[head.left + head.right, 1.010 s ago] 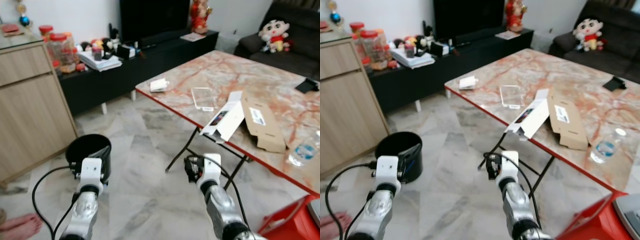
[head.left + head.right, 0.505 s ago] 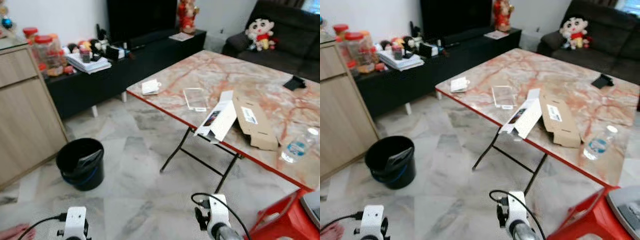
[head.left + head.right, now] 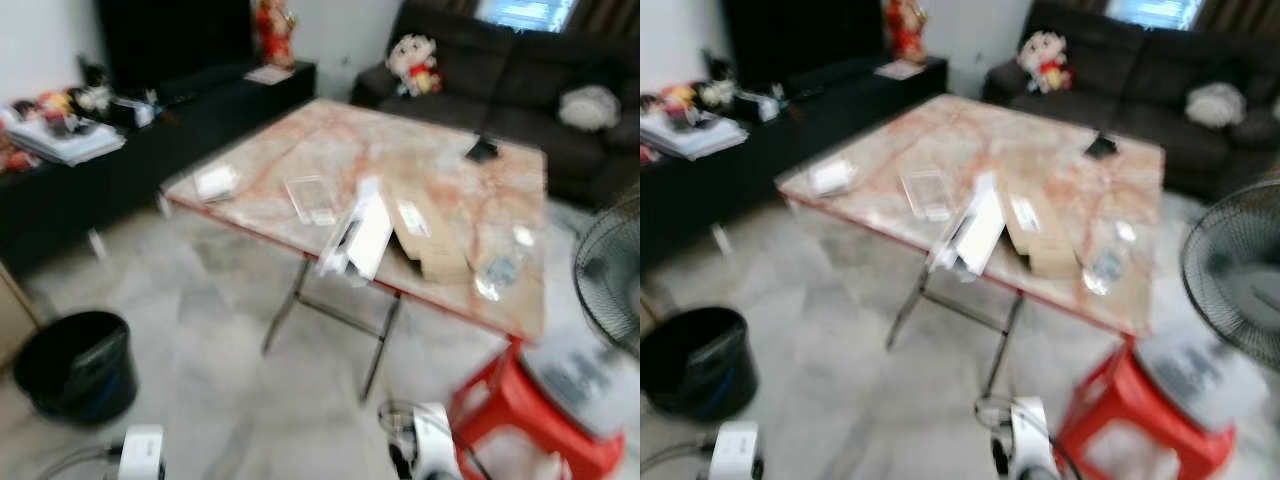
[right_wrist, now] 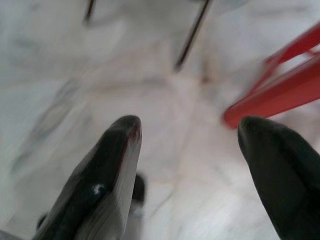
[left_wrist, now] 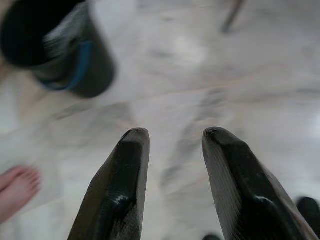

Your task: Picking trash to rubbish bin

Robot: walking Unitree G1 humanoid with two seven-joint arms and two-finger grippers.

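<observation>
Left eye view, blurred: trash boxes [image 3: 400,225] lie on the table [image 3: 440,170] at twelve o'clock, bin [image 3: 70,365] at nine; left end effector [image 5: 172,165] and right end effector [image 4: 187,150] hang open, empty, likely idle while walking.

both arms low at the frame's bottom edge. left gripper [image 5: 172,185] fingers parted, empty. right gripper [image 4: 192,185] fingers spread wider, empty, pointing down at floor.
</observation>
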